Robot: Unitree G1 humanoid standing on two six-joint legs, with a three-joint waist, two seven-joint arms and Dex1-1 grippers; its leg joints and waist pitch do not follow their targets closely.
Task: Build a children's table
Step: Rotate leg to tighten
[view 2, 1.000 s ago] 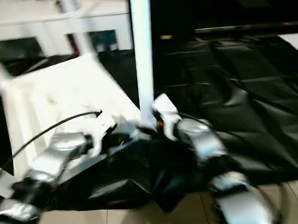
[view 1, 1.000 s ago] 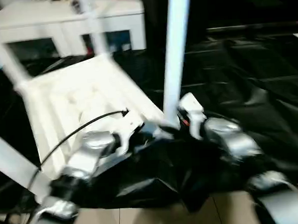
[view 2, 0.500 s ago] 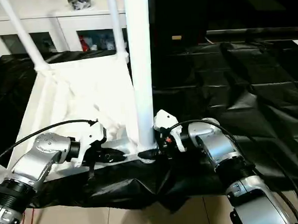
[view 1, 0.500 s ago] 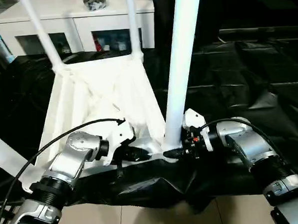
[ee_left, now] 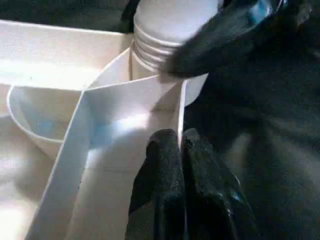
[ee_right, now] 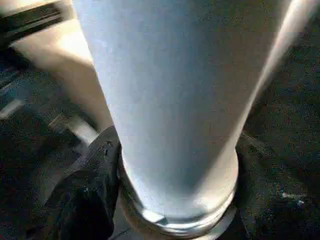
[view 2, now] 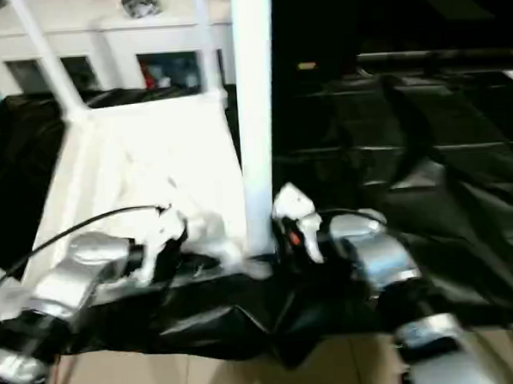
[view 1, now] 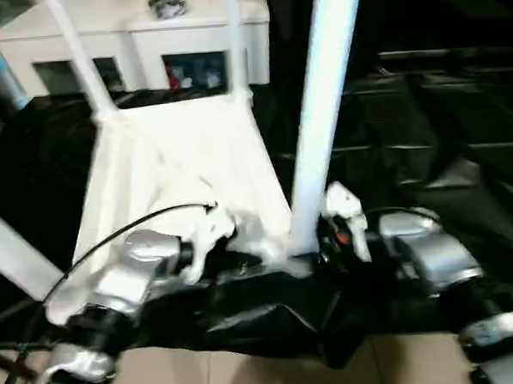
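You have the children's table's white top (view 1: 182,174) lying upside down on the black-draped work table (view 1: 460,138), ribbed underside facing up. Its near edge sits close to the front edge of the black cover, just ahead of both forearms.

Legs: two far legs (view 1: 75,55) stand upright in the far corner sockets, in front of the white cabinet (view 1: 136,35). A third leg (view 1: 325,102) stands upright in the near right corner socket (ee_left: 150,65). A further white leg (view 1: 15,256) slants across the lower left of the head view; you cannot tell from here how it is seated.

Left gripper (ee_left: 181,145): your fingers (ee_left: 162,170) are pressed together, closed on the thin upright rim wall of the top, next to the near right corner socket. The wrist view shows the wall's edge running between the two black pads.

Right gripper (view 1: 320,249): it sits at the foot of the near right leg, where the leg meets the socket. In the right wrist view one black finger (ee_right: 87,195) lies against the side of the leg's base collar (ee_right: 180,220). The other finger shows on the other side of the collar, but you cannot tell whether the jaws clamp the leg or merely stand around it.

The two grippers are near each other, on either side of that corner.
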